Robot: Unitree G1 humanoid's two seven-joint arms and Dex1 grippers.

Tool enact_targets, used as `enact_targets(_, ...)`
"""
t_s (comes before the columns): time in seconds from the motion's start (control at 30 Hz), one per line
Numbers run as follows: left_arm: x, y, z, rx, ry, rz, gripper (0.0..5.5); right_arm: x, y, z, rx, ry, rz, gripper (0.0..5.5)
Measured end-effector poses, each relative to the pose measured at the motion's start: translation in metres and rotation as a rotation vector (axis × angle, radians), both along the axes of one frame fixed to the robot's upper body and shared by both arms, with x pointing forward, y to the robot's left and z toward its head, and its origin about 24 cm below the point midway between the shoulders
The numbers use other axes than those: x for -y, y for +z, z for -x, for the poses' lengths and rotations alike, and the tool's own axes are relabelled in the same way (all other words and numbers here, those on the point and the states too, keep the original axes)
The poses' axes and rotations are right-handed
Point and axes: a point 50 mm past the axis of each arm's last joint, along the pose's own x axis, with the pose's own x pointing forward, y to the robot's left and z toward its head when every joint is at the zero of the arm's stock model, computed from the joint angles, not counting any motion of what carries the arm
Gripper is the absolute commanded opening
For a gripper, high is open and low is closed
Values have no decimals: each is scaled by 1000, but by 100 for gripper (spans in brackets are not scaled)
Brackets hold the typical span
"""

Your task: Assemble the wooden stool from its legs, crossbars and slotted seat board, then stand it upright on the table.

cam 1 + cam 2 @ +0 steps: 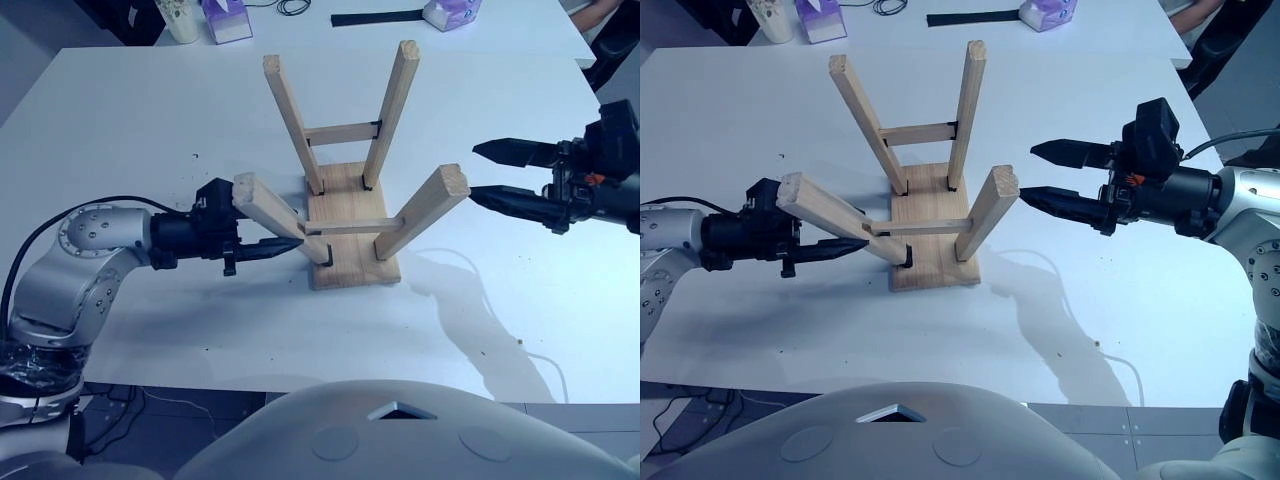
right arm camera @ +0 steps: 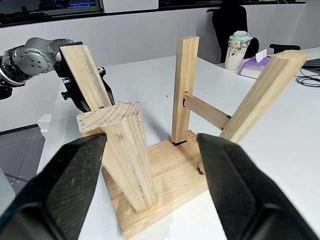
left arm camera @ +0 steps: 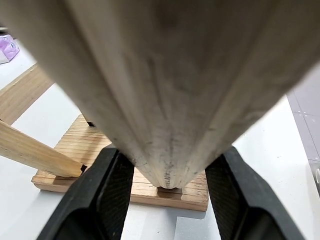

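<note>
Stool (image 1: 345, 226) upturned, legs skyward, seat board (image 1: 355, 270) lengthwise away from me; my left claw (image 1: 292, 245) clamped on near-left leg (image 1: 268, 204), right claw (image 1: 1028, 172) agape.

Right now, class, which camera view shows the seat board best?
The left eye view: the seat board lies flat, mostly unobstructed. The right eye view matches; each wrist view shows part of it behind a leg.
</note>
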Motion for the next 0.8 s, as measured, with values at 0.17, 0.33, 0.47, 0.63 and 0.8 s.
enact_targets(0.17,7,-1,-5,23,-28,-46,205,-2,0,0,5,-5,-3,333)
enact_targets(0.33,10,0,-9,53,-43,-71,205,-2,-1,-1,9,-33,-10,333)
enact_targets(0.47,12,1,-14,80,-27,-70,205,-5,-1,-7,26,-100,-35,333)
enact_targets(0.63,23,1,-22,122,-6,-110,205,-38,31,-13,201,-85,-234,333)
enact_targets(0.8,32,3,-29,122,11,-122,205,-68,62,-10,340,-110,-387,333)
